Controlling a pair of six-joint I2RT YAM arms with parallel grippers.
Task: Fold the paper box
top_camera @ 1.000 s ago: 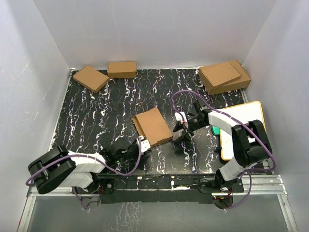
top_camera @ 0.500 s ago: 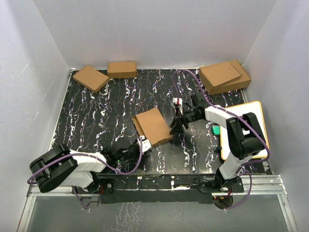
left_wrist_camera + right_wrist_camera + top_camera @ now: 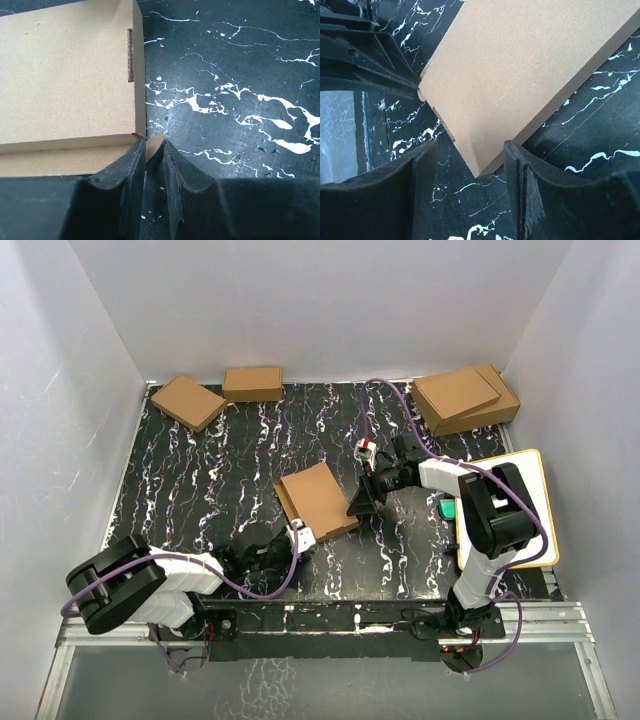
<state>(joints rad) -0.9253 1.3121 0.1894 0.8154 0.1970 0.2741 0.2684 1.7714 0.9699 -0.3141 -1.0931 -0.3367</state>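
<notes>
A flat brown paper box (image 3: 317,500) lies closed near the middle of a black, white-veined counter (image 3: 200,470). At its 7 o'clock corner the left end effector (image 3: 152,145) is narrowed almost closed, with a small tab (image 3: 156,141) of cardboard between the tips; whether it pinches the tab cannot be told. From above, this end effector is dark and hard to pick out against the counter. At the box's 4 o'clock corner the right end effector (image 3: 470,150) stands open, straddling that corner. A green object (image 3: 447,508) at 3 o'clock is in plain view just below the right arm.
</notes>
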